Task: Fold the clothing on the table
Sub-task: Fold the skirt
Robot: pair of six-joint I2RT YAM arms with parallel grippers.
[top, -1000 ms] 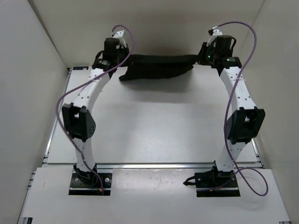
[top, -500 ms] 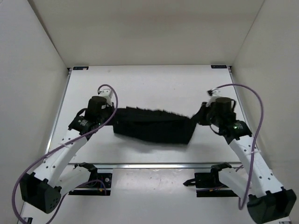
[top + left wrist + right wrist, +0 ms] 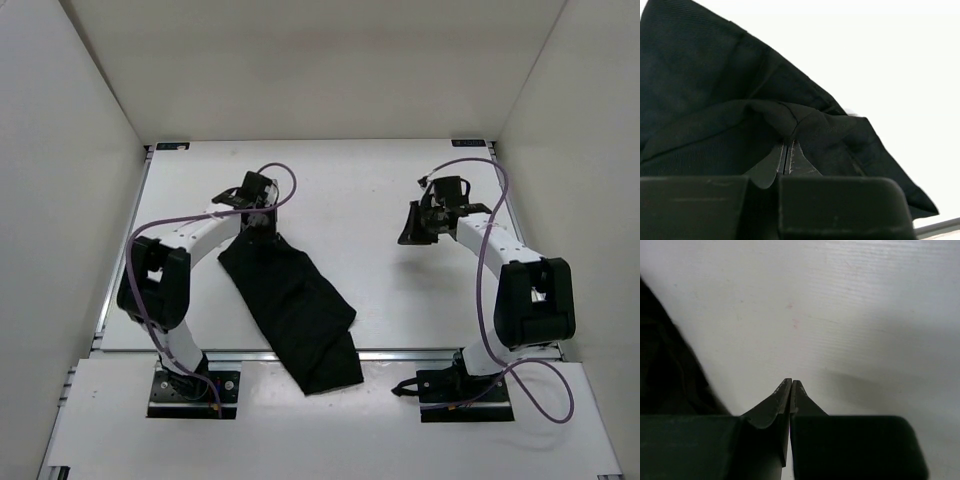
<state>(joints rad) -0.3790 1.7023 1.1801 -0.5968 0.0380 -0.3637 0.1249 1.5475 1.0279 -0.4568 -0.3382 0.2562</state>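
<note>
The black clothing (image 3: 295,310) lies in a long diagonal strip on the white table (image 3: 380,190), from left of centre down over the near edge. My left gripper (image 3: 262,224) is shut on its upper end. In the left wrist view the fabric (image 3: 715,75) bunches into a fold pinched at the left gripper's (image 3: 788,143) tips. My right gripper (image 3: 409,234) is at the right middle, apart from the garment. The right wrist view shows the right gripper (image 3: 791,382) shut on nothing above bare table, with the clothing's dark edge (image 3: 660,365) at far left.
White walls (image 3: 80,150) close in the table on the left, back and right. A metal rail (image 3: 420,352) runs along the near edge, with both arm bases (image 3: 195,390) on the white board in front. The garment's lower end (image 3: 330,375) overlaps that board.
A second ago both grippers held the clothing stretched at the far side, then drew it near. The right gripper has since let go and moved away; the garment hangs diagonally from the left gripper.
</note>
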